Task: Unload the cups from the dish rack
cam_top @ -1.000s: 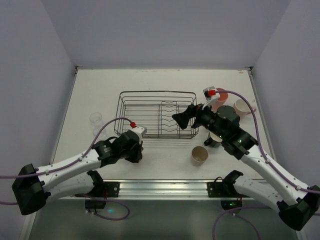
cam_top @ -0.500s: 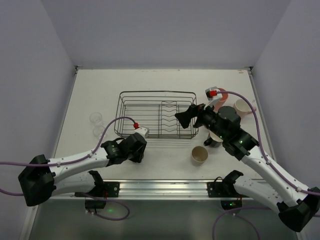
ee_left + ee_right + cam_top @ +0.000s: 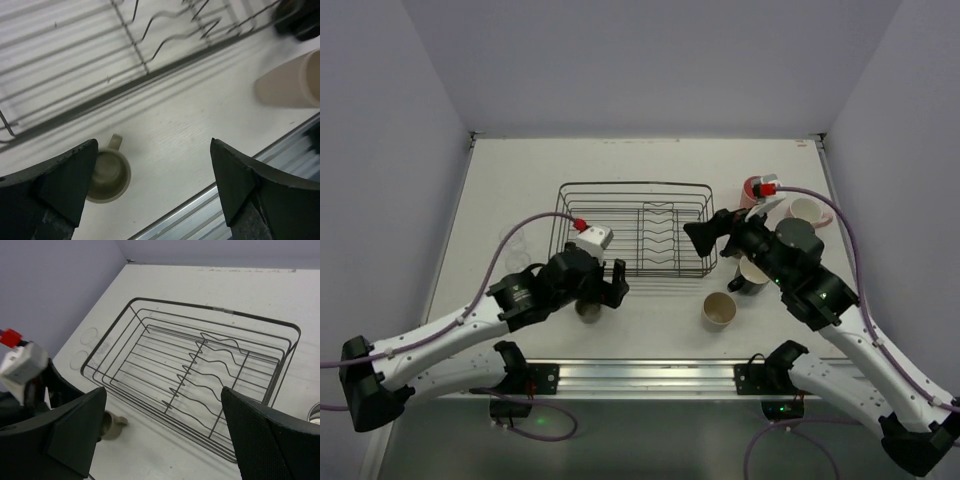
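Unloading status: no cup is seen inside the dish rack point(image 3: 222, 310); the task is judged all but done.
Grey-olive cup point(image 3: 107, 175): stood upright on the table point(image 3: 175, 130), untouched, just beside one fingertip of the left gripper point(image 3: 155, 170).
Left gripper: spread wide, nothing held.
Tan cup point(image 3: 292, 82): off the other finger, well apart, so neither gets knocked.
Right gripper point(image 3: 165, 440): spread, empty, hung over the rack's right end.

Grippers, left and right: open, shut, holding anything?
Left gripper: open, holding nothing; the small olive cup stands free below it.
Right gripper: open, empty, at the dish rack.
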Tool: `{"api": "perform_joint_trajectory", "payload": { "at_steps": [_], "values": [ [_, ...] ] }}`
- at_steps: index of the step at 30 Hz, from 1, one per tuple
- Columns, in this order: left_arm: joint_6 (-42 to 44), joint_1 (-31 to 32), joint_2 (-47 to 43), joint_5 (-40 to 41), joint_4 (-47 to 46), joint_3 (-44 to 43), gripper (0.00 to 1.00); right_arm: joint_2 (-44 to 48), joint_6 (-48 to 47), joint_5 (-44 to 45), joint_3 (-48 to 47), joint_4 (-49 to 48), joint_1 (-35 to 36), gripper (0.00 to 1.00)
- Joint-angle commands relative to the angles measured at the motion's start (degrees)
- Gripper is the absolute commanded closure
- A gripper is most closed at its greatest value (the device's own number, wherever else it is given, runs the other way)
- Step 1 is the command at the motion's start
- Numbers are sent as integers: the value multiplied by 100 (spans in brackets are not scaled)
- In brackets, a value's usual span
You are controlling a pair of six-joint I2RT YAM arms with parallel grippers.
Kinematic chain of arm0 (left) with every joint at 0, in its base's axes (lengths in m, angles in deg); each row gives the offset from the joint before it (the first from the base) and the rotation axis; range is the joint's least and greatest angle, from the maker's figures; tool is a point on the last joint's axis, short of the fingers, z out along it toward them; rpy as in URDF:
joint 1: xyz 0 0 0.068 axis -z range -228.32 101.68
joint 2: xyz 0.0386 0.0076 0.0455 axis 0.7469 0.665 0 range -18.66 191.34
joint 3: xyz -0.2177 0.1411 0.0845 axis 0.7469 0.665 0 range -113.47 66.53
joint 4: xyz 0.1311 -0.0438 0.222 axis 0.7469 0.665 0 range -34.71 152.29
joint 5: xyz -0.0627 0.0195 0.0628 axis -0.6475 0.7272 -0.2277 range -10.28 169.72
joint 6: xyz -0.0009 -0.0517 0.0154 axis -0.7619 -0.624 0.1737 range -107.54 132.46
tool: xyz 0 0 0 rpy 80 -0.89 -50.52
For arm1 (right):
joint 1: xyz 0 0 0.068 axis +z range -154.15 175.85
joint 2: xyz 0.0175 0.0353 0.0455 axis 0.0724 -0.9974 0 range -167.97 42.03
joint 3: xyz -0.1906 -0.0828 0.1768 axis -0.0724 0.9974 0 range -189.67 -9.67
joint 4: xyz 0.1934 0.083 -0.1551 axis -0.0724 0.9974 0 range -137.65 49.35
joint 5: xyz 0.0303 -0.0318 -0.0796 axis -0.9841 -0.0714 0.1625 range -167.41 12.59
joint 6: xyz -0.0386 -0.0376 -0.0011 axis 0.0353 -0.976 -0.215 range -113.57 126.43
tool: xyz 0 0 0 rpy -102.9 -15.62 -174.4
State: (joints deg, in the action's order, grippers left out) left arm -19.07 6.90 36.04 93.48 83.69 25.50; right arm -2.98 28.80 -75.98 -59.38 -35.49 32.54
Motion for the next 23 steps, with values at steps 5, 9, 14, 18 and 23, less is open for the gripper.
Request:
{"api": "perform_joint_trajectory", "payload": {
  "at_steps": [5,9,14,18,23],
  "values": [
    [980,24,-1162,661,-362,-1467,1,1194,30,735,-513,453,-21,3],
    [1429,24,-1365,1093,-467,-2135,2,1959,39,1200,-574,532,-13,8],
    [1763,15,-1418,1322,-660,-2532,2,2541,-40,2122,-724,594,-13,1],
    [1852,24,-1523,1586,-722,-2506,0,2787,13,2387,-680,621,-21,1],
    [1940,24,-1761,1594,-1003,-2023,0,2533,83,2292,-557,621,-21,1]
  ]
}}
